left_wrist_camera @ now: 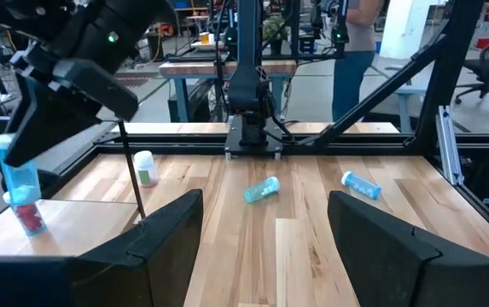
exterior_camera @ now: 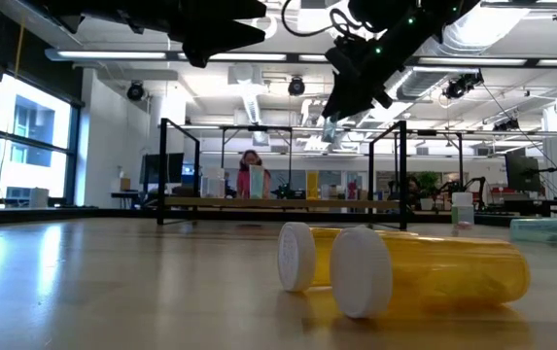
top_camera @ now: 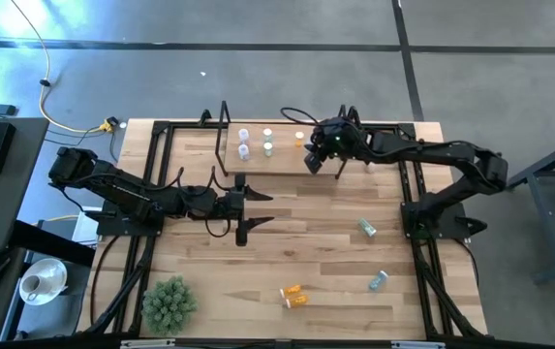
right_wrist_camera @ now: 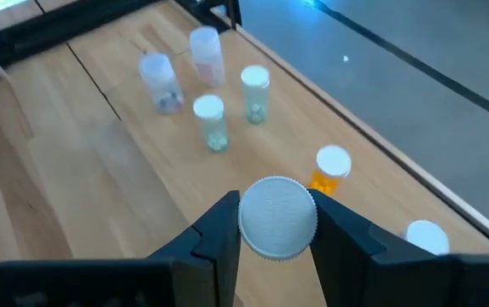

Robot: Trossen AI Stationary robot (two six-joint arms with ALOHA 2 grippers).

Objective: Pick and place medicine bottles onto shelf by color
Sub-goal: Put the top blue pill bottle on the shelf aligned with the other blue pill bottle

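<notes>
Right tool [right_wrist_camera: 274,243] pinching white-capped teal bottle [right_wrist_camera: 277,217], hovering over shelf [top_camera: 287,160] near orange bottle [right_wrist_camera: 330,168]. Left tool [top_camera: 255,209] waiting mid-worktop, fingers spread. Placing step underway; next likely lowering beside matching bottle at shelf's right end, then releasing.

Two orange white-capped bottles [exterior_camera: 424,270], teal bottles [left_wrist_camera: 261,190], light-wood shelf [right_wrist_camera: 99,170], spiky green plant ball [top_camera: 169,302].

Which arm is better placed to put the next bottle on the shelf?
The right. The right gripper already holds a white-capped bottle above the shelf. The left gripper is open, empty, over the table's middle.
</notes>
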